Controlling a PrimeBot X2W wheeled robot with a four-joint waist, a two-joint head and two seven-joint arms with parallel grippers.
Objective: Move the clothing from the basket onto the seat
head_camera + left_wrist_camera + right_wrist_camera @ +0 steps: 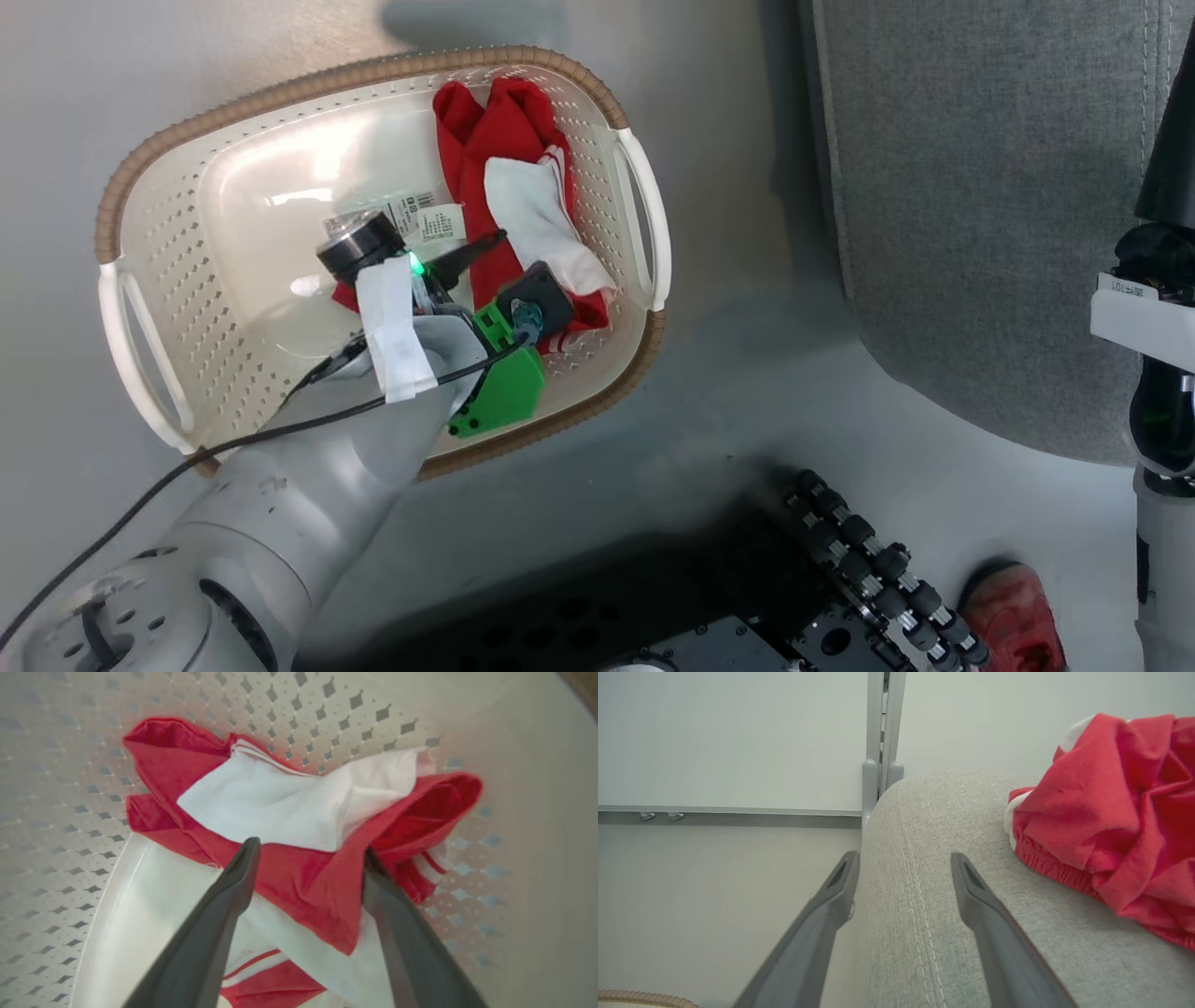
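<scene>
**Seat** (980, 205): a grey woven cushion with a stitched seam and a rounded corner. One red garment (1111, 812) already lies crumpled on it. I judge that part of the job done.

**Basket** (373, 70): cream, perforated, with a brown rim. It stands on the floor (747, 373) near the seat, not touching it. Its bottom is mostly bare, and a paper label (425, 219) shows there. The clothing (299, 812), red with a white panel, is bunched against the wall on the seat side. It has yet to be moved. Whether it is one piece or several I cannot tell.

**Left gripper** (310, 849): down inside the basket with its fingers apart. They straddle a red fold with the tips at the fabric, not closed on it. Nothing is lifted. The grasp looks like the step in hand, leaving the lift, carry and drop.

**Right gripper** (904, 857): fingers apart and empty, over the seat's corner.

**Surface and room:**
- The floor is pale grey and smooth, with a slight sheen.
- The walls are pale panels, with a grey post (882, 742) behind the seat.
- The robot's dark base (868, 560), edged with rollers, sits nearest.
- A red shoe (1013, 616) lies beside the base.
</scene>
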